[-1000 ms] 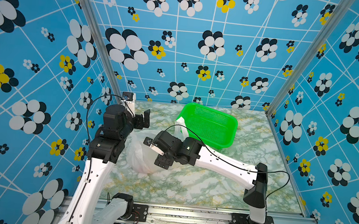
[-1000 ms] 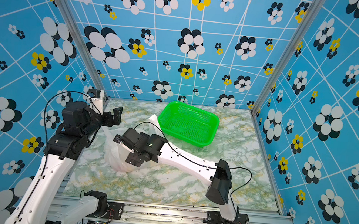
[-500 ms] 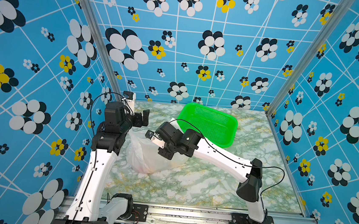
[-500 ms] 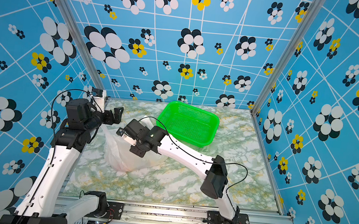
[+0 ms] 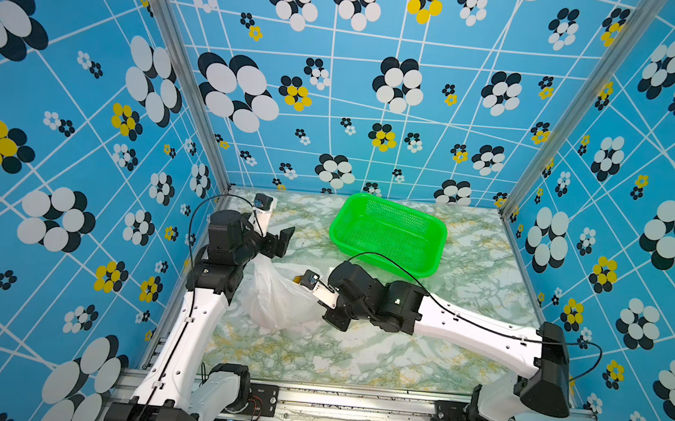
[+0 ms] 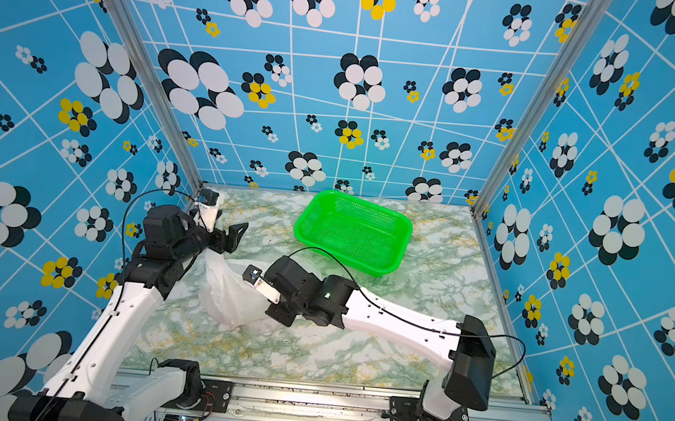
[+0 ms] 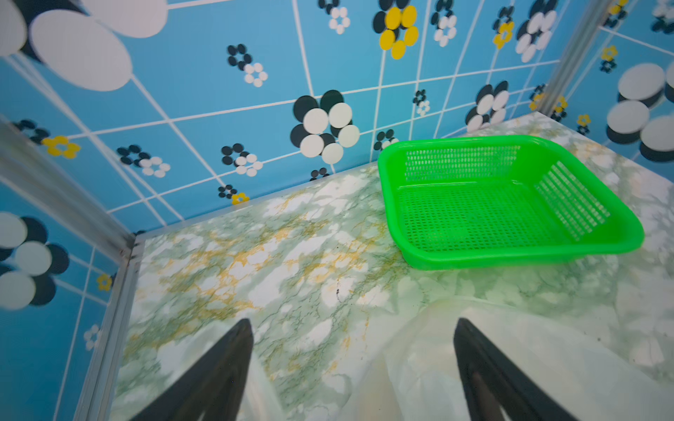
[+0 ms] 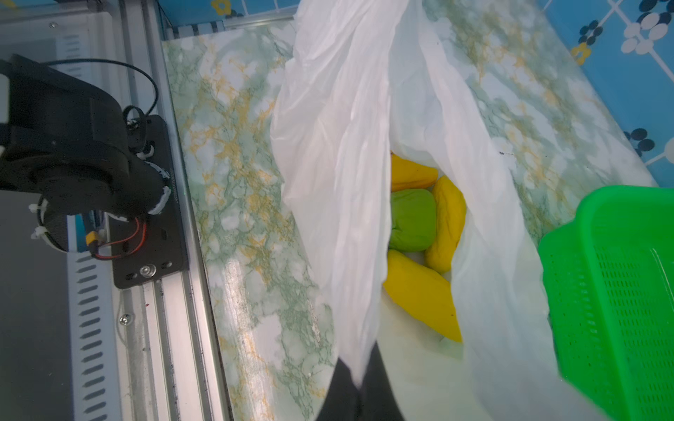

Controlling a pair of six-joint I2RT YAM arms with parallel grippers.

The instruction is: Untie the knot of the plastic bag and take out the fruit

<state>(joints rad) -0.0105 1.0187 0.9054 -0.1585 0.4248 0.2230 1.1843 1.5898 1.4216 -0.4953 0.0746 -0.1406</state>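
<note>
R gripper [image 8: 359, 368] now clenched on the plastic bag [image 8: 339, 145] rim, was released a sec ago. It's lifting the mouth so the fruit [image 8: 412, 218] at the bag bottom, on the counter [image 8: 233, 182], is reachable. L gripper [image 7: 353, 320] released, jaws wide by the bag's other side, prob. for the opposite rim.

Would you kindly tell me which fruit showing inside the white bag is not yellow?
The green fruit, nestled among three yellow fruits in the plastic bag.

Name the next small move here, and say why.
Probably close the left gripper on the plastic bag film lying between its jaws: the right gripper pinches another fold, the mouth gapes, and fruit shows inside.
</note>
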